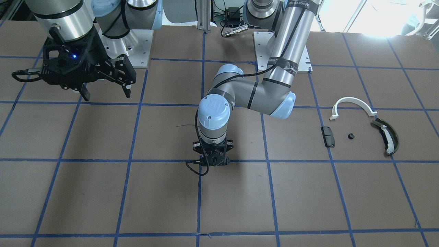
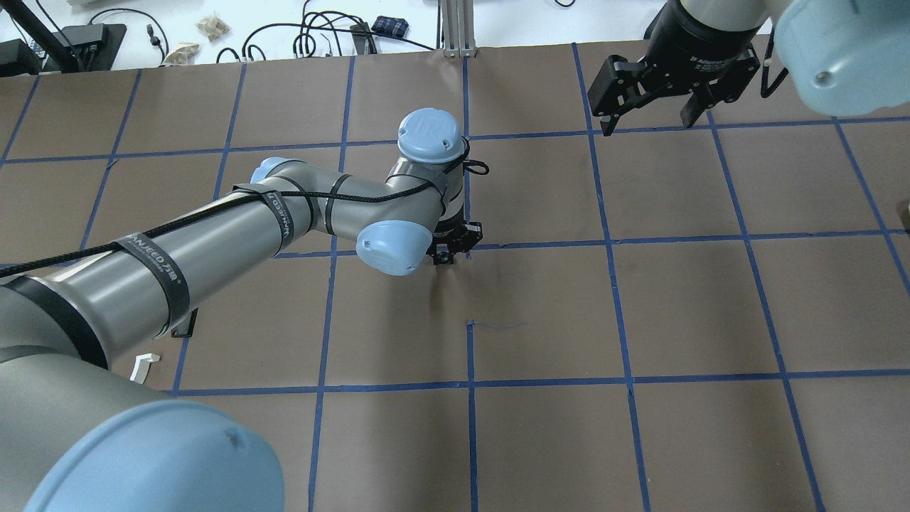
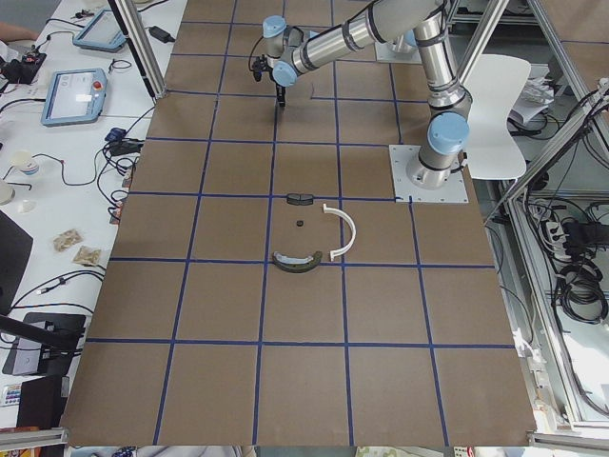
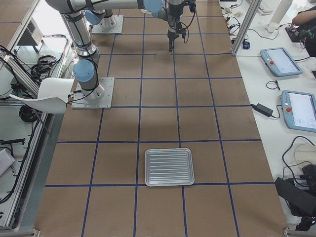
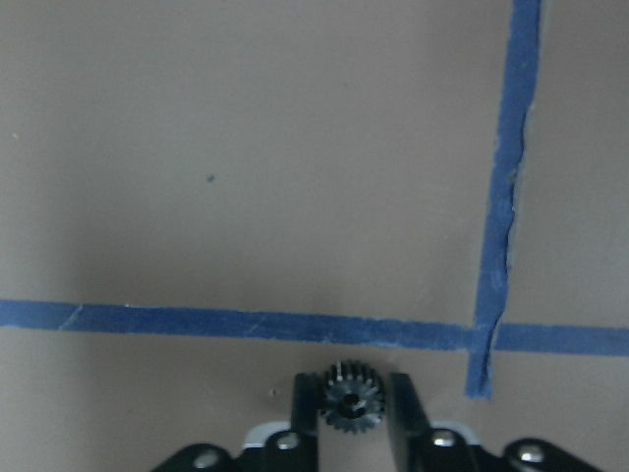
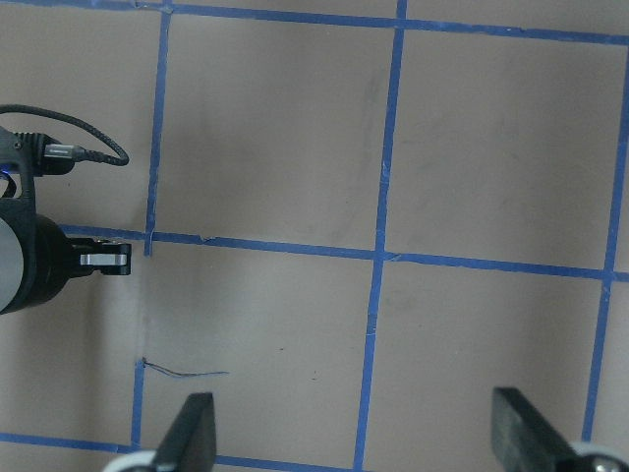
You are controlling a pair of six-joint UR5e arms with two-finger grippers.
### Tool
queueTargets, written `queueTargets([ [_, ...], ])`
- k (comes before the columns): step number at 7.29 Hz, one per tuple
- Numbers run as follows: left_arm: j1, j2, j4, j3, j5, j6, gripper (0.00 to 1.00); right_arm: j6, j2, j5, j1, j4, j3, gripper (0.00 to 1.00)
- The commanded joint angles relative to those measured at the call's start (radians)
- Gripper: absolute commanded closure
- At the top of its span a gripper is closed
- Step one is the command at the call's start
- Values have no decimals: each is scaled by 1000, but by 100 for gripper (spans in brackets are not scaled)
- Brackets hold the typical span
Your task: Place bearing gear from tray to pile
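My left gripper (image 1: 213, 165) is shut on a small dark bearing gear (image 5: 352, 401), which shows between its fingers in the left wrist view. It hangs low over a blue tape crossing at mid table (image 2: 449, 254). The pile lies on my left side of the table: a thin white half-ring (image 1: 352, 104), a small black block (image 1: 328, 136), a tiny black part (image 1: 351, 136) and a dark olive curved piece (image 1: 387, 136) with a white strip. The silver tray (image 4: 169, 167) lies on my right side, seen only in the exterior right view. My right gripper (image 2: 650, 117) is open and empty, held high.
The brown table (image 1: 164, 199) carries a grid of blue tape lines. The left arm's elbow is raised high and its forearm (image 2: 298, 213) slopes down across my left half. The pile also shows in the exterior left view (image 3: 309, 233). Cables and tablets lie beyond the table's far edge (image 2: 306, 35).
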Motion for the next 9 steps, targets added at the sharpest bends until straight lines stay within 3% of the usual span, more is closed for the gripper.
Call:
queueTargets([
  [1, 46, 53, -97, 31, 4, 29, 100, 0, 0, 0, -2, 0, -1, 0],
  [4, 322, 183, -276, 18, 106, 388, 100, 0, 0, 0, -2, 0, -1, 0],
  [7, 732, 249, -254, -60, 153, 973, 100, 0, 0, 0, -2, 1, -1, 0],
  [9, 938, 257, -232, -143, 125, 1139, 100, 0, 0, 0, -2, 1, -1, 0],
])
